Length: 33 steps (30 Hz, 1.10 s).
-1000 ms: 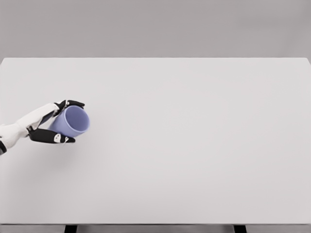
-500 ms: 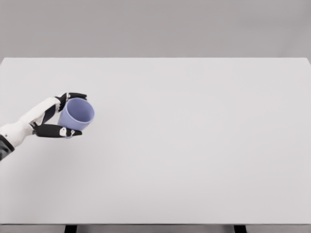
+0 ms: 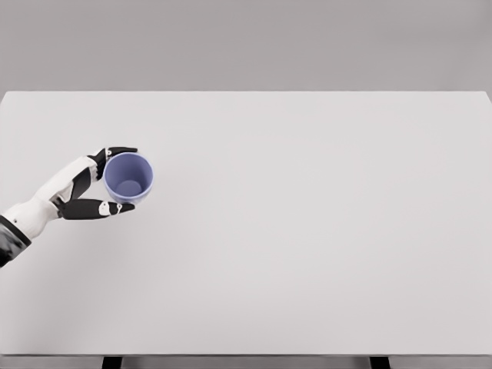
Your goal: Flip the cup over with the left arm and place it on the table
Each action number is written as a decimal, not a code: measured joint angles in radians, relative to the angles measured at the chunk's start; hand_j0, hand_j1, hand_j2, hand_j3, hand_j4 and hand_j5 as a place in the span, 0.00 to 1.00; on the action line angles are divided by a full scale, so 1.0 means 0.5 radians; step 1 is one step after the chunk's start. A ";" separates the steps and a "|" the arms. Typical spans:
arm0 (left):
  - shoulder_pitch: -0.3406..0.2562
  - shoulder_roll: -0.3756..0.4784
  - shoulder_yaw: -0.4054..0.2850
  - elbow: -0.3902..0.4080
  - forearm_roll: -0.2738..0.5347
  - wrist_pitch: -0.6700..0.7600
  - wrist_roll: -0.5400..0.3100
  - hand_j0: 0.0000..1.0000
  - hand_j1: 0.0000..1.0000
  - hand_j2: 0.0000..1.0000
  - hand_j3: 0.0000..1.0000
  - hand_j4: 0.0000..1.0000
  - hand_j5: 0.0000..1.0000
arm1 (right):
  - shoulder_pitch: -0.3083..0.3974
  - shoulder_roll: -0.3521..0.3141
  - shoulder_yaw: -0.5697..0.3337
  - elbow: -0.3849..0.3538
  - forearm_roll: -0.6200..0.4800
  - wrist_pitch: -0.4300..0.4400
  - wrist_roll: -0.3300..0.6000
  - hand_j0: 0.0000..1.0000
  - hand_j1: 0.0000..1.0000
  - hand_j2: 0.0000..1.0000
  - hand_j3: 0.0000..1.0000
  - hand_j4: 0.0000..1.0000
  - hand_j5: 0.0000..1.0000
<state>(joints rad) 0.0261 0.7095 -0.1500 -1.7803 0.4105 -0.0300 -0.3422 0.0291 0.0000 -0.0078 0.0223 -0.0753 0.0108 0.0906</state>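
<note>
1. Now the left hand (image 3: 92, 188), white with black fingers, is wrapped around the small lavender-blue plastic cup (image 3: 128, 177): one dark finger curves over its far side and the thumb lies along its near side.
2. That cup sits at the left part of the wide white table (image 3: 307, 231), mouth facing up towards the camera so that its inner floor shows; it looks upright or very nearly so.
3. Whether its base already touches the surface cannot be told from this view.
4. Judged from this, the flip looks done and the setting-down is the step in hand.
5. To do it well, lower straight down with the rim level, let the base settle flat, then spread the fingers sideways without dragging the wall.
6. A release while the cup leans would risk tipping it over.
7. Room is generous: the table's left edge lies well apart, beyond the wrist, and bare surface spreads to the right and front.
8. No right arm shows.
</note>
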 measured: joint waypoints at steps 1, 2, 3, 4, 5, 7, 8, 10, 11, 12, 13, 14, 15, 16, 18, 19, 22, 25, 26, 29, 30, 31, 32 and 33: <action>0.000 -0.002 0.002 0.000 0.000 0.000 0.000 0.88 0.88 0.88 0.88 0.88 0.88 | 0.000 0.000 0.000 0.000 0.000 0.000 0.000 1.00 1.00 1.00 1.00 1.00 1.00; 0.000 -0.003 0.003 0.000 0.001 0.000 0.000 0.90 0.90 0.90 0.90 0.90 0.90 | 0.000 0.000 0.000 0.000 0.000 0.000 0.000 1.00 1.00 1.00 1.00 1.00 1.00; 0.000 -0.004 0.003 0.000 0.000 0.001 0.000 0.94 0.94 0.94 0.94 0.94 0.94 | 0.000 0.000 0.000 0.000 0.000 0.000 0.000 1.00 1.00 1.00 1.00 1.00 1.00; 0.000 -0.005 0.004 0.001 0.000 0.001 0.000 1.00 1.00 1.00 1.00 1.00 1.00 | 0.000 0.000 0.000 0.000 0.000 0.000 0.000 1.00 1.00 1.00 1.00 1.00 1.00; 0.003 -0.005 0.004 0.002 -0.001 0.001 0.000 1.00 1.00 1.00 1.00 1.00 1.00 | 0.000 0.000 0.000 0.000 0.000 0.000 0.000 1.00 1.00 1.00 1.00 1.00 1.00; 0.003 -0.006 0.004 0.002 -0.003 0.001 0.000 1.00 1.00 1.00 1.00 1.00 1.00 | 0.000 0.000 0.000 0.000 0.000 0.000 0.000 1.00 1.00 1.00 1.00 1.00 1.00; 0.003 -0.006 0.004 0.002 -0.004 0.002 0.000 1.00 1.00 1.00 1.00 1.00 1.00 | 0.000 0.000 0.000 0.000 0.000 0.000 0.000 1.00 1.00 1.00 1.00 1.00 1.00; 0.003 -0.004 0.003 0.001 -0.008 0.002 0.000 1.00 1.00 1.00 1.00 1.00 1.00 | 0.000 0.000 0.000 0.000 0.000 0.000 0.000 1.00 1.00 1.00 1.00 1.00 1.00; 0.003 -0.004 0.003 0.001 -0.010 0.001 0.000 1.00 1.00 1.00 1.00 1.00 1.00 | 0.000 0.000 0.000 0.000 0.000 0.000 0.000 1.00 1.00 1.00 1.00 1.00 1.00; 0.003 -0.004 0.003 0.000 -0.012 0.000 0.000 1.00 1.00 1.00 1.00 1.00 1.00 | 0.000 0.000 0.000 0.000 0.000 0.000 0.000 1.00 1.00 1.00 1.00 1.00 1.00; 0.003 -0.003 0.003 0.000 -0.015 0.000 0.000 1.00 1.00 1.00 1.00 1.00 1.00 | 0.000 0.000 0.000 0.000 0.000 0.000 0.000 1.00 1.00 1.00 1.00 1.00 1.00; 0.003 -0.002 0.002 0.000 -0.017 0.000 0.000 1.00 1.00 1.00 1.00 1.00 1.00 | 0.000 0.000 0.000 0.000 0.000 0.000 0.000 1.00 1.00 1.00 1.00 1.00 1.00; 0.003 -0.002 0.002 0.000 -0.019 -0.001 0.000 1.00 1.00 1.00 1.00 1.00 1.00 | 0.000 0.000 0.000 0.000 0.000 0.000 0.000 1.00 1.00 1.00 1.00 1.00 1.00; 0.003 -0.001 0.002 0.000 -0.020 -0.001 0.000 1.00 1.00 1.00 1.00 1.00 1.00 | 0.000 0.000 0.000 0.000 0.000 0.000 0.000 1.00 1.00 1.00 1.00 1.00 1.00; 0.000 0.000 0.003 0.000 -0.022 -0.001 0.001 1.00 1.00 1.00 1.00 1.00 1.00 | 0.000 0.000 0.000 0.000 0.000 0.000 0.000 1.00 1.00 1.00 1.00 1.00 1.00; 0.000 0.001 0.003 0.000 -0.023 -0.001 0.000 1.00 1.00 1.00 1.00 1.00 1.00 | 0.000 0.000 0.000 0.001 0.000 0.000 0.000 1.00 1.00 1.00 1.00 1.00 1.00; -0.006 0.007 0.005 -0.002 -0.027 -0.001 0.000 1.00 1.00 1.00 1.00 1.00 1.00 | 0.000 0.000 0.000 0.000 0.000 0.000 0.000 1.00 1.00 1.00 1.00 1.00 1.00; -0.009 0.012 0.007 -0.004 -0.028 -0.001 0.000 1.00 1.00 1.00 1.00 1.00 1.00 | 0.000 0.000 0.000 0.001 0.000 0.000 0.000 1.00 1.00 1.00 1.00 1.00 1.00; -0.009 0.013 0.007 -0.004 -0.029 -0.001 0.000 1.00 1.00 1.00 1.00 1.00 1.00 | 0.000 0.000 0.000 0.001 0.000 0.000 0.000 1.00 1.00 1.00 1.00 1.00 1.00; -0.015 0.016 0.010 -0.006 -0.031 -0.001 0.000 1.00 1.00 1.00 1.00 1.00 1.00 | 0.000 0.000 0.000 0.000 0.000 0.000 0.000 1.00 1.00 1.00 1.00 1.00 1.00; -0.015 0.017 0.010 -0.006 -0.032 -0.001 0.000 1.00 1.00 1.00 1.00 1.00 1.00 | 0.000 0.000 0.000 0.000 0.000 0.000 0.000 1.00 1.00 1.00 1.00 1.00 1.00; -0.015 0.017 0.011 -0.006 -0.033 -0.001 0.001 1.00 1.00 1.00 1.00 1.00 1.00 | 0.000 0.000 0.000 0.001 0.000 0.000 0.000 1.00 1.00 1.00 1.00 1.00 1.00; -0.021 0.017 0.011 -0.006 -0.034 -0.001 0.001 1.00 1.00 1.00 1.00 1.00 1.00 | 0.000 0.000 0.000 0.001 0.000 0.000 0.000 1.00 1.00 1.00 1.00 1.00 1.00; -0.025 0.018 0.011 -0.006 -0.035 -0.001 0.001 1.00 1.00 1.00 1.00 1.00 1.00 | 0.000 0.000 0.000 0.001 0.000 0.000 0.000 1.00 1.00 1.00 1.00 1.00 1.00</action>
<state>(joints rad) 0.0138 0.7183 -0.1445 -1.7834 0.3928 -0.0307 -0.3417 0.0291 0.0000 -0.0078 0.0226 -0.0753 0.0109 0.0906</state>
